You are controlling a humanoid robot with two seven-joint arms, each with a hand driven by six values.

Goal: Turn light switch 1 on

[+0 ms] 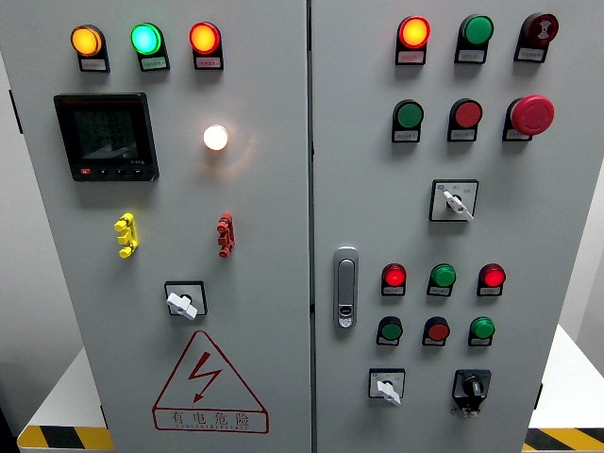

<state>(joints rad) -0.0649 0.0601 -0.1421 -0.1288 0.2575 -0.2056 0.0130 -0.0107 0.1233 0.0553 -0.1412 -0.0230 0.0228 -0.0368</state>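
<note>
Two cabinet doors in head view, seam down the middle; no robot hand in frame, so hand state impossible to tell. Left door (274,377), top edge: amber lamp (86,41), green lamp (145,39), red lamp (205,38), all lit. Below: black meter display (105,136) near left edge, glowing white bulb (216,138) beside it. Mid-door: yellow toggle (125,235) and red toggle (225,235), well apart. Under them, white rotary knob (183,302), then red shock-warning triangle (209,384) at bottom edge. No readable numbering, so which one counts as switch 1 can't be told. Right door (557,208): lit red lamp (413,32) at top, red mushroom stop button (532,114) near right edge, silver latch handle (346,287) at its left edge, black key switch (471,388) at bottom.
</note>
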